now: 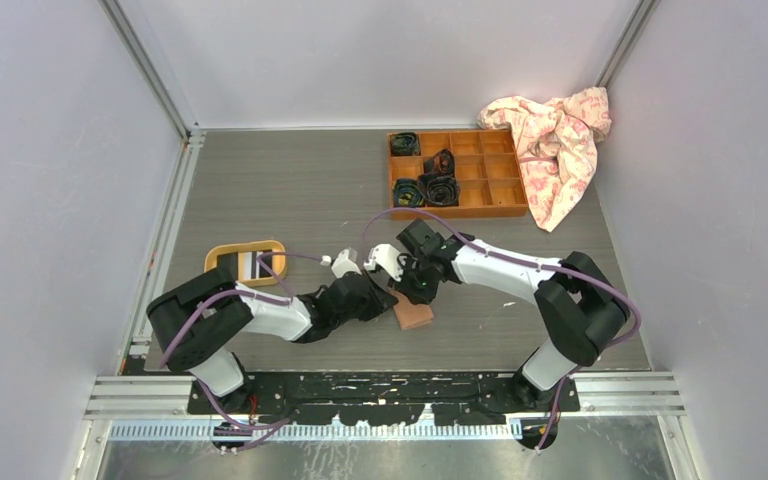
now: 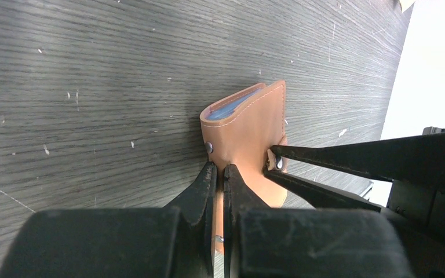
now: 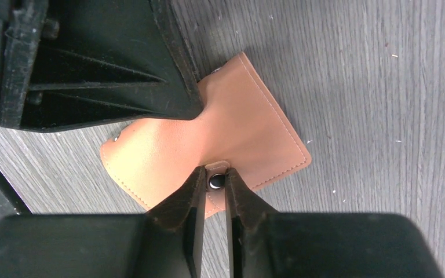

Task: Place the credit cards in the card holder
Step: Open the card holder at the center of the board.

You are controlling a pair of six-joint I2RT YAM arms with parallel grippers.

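Note:
The salmon-pink card holder (image 1: 415,316) lies folded on the dark table between both arms. My left gripper (image 2: 220,169) is shut on one leather edge of the card holder (image 2: 249,124), whose bluish pockets show at its far end. My right gripper (image 3: 215,174) is closing on the snap tab (image 3: 216,180) of the card holder (image 3: 249,127); its fingers (image 2: 330,157) reach in from the right in the left wrist view. The credit cards (image 1: 253,265), white and black-striped, lie in the yellow oval tray (image 1: 214,258) left of the arms.
An orange-brown wooden compartment box (image 1: 490,185) holding dark rolled items stands at the back. A pink patterned cloth (image 1: 558,140) is bunched beside it at the back right. The table's near edge runs in front of the card holder.

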